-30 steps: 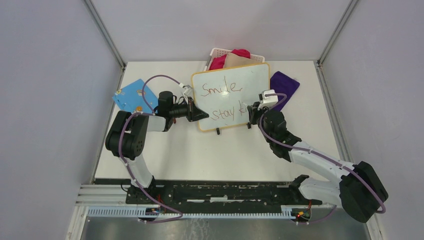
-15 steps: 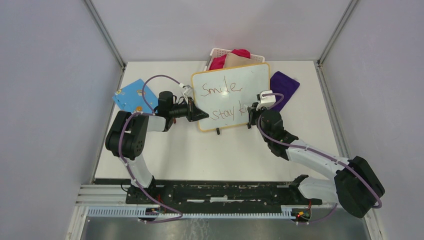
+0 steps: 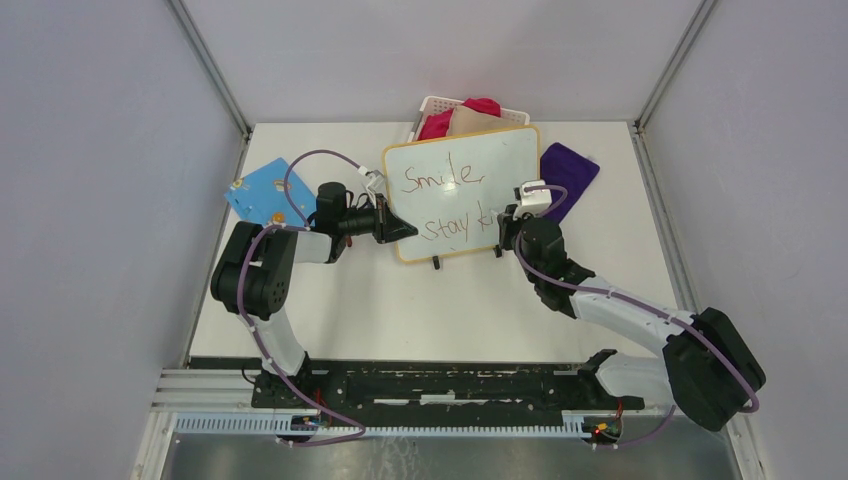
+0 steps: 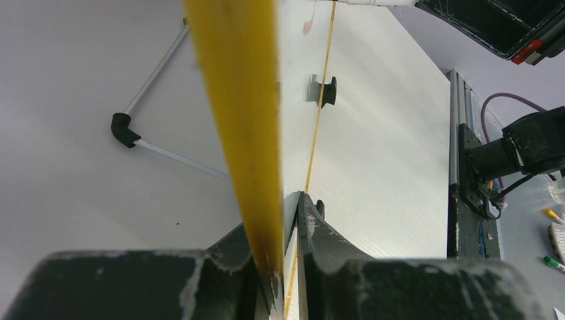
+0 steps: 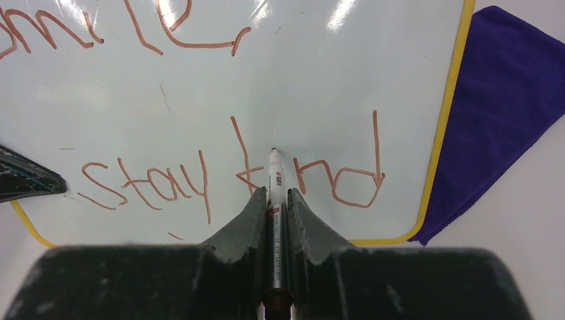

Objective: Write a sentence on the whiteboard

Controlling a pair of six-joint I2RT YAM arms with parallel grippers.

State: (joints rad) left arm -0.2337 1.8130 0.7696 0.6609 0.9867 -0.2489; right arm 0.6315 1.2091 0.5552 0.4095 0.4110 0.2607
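My right jaws are closed narrow on the marker [image 5: 275,193]. Its long axis points straight ahead, tip at the whiteboard [image 3: 470,170] in the gap between "k" and "nd" of the sentence [image 5: 375,143]. My left jaws pinch the board's left rim. A purple cloth [image 5: 506,100] lies just right, clear of the stroke.

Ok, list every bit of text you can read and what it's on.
"Smile," in red handwriting, top line of the whiteboard.
"stay k nd" on the second line; the marker pen hides the letter after k.
Red print on the pen barrel: too small to read.
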